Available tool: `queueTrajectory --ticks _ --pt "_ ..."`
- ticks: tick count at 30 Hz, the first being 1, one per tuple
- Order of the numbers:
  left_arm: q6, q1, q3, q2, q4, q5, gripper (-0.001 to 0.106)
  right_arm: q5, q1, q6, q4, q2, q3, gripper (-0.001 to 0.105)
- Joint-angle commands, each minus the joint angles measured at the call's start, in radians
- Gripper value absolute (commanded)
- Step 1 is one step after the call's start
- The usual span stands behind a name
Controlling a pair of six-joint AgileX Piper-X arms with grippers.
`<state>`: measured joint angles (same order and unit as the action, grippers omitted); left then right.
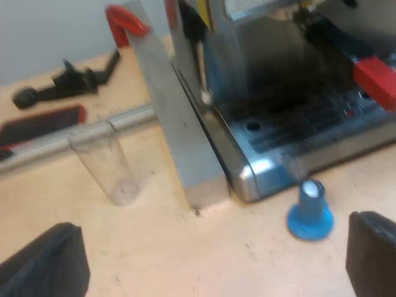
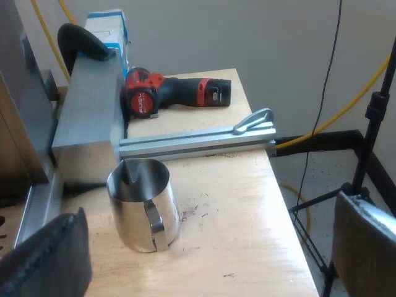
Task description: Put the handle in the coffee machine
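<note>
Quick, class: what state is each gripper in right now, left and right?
Left gripper: open, holding nothing.
Right gripper: open, holding nothing.

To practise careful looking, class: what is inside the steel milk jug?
Inside the steel milk jug, only bare inner wall below the rim shows. Its own near wall covers the bottom, so any contents are unseen.
</note>
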<state>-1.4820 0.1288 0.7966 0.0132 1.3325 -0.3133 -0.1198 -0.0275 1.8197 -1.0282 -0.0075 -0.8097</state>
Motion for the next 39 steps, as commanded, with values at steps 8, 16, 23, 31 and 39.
queueTrajectory --ticks 8,16,23,31,39 --pt "-0.122 0.007 -0.021 0.140 -0.151 -0.004 0.086 0.044 0.002 0.010 0.009 -0.044 -0.002 0.081" --pt "-0.136 0.009 -0.114 0.140 -0.297 -0.002 0.086 0.126 0.002 0.010 0.015 -0.043 0.054 0.081" --pt "-0.136 -0.007 -0.225 0.138 -0.322 -0.002 0.086 0.126 0.002 0.010 0.015 -0.043 0.182 0.081" --pt "-0.136 -0.072 -0.277 0.138 -0.310 -0.002 0.086 0.120 0.002 0.010 0.013 -0.042 0.283 0.081" --pt "-0.133 -0.106 -0.281 0.138 -0.313 -0.002 0.086 0.120 0.002 0.010 0.025 -0.042 0.295 0.081"
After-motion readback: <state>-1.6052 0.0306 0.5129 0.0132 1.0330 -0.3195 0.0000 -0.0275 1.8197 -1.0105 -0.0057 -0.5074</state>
